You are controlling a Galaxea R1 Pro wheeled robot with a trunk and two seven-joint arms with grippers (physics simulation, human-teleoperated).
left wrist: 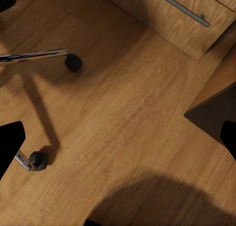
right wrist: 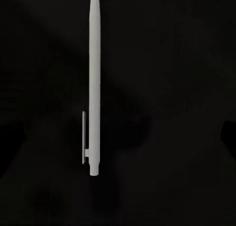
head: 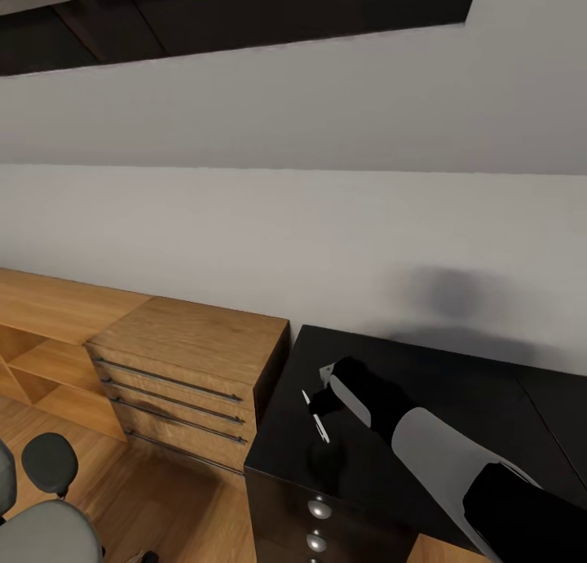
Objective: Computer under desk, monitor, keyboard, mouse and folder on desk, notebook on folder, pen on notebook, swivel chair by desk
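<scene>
Your pen [right wrist: 94, 83] lies flat on the black top of the desk [head: 456, 383], near its left end, white against the dark surface with its clip to one side. Your right gripper [head: 319, 408] hangs just above it, and the wrist view shows the fingers spread wide to either side of the pen, gripping nothing. To the desk's left stands the wooden drawer unit [head: 183, 367], with the swivel chair [head: 45, 506] well apart on the wooden floor [left wrist: 128, 123]. Your left gripper's opening you cannot tell; its camera looks down on the chair's chrome base [left wrist: 39, 55] and casters.
</scene>
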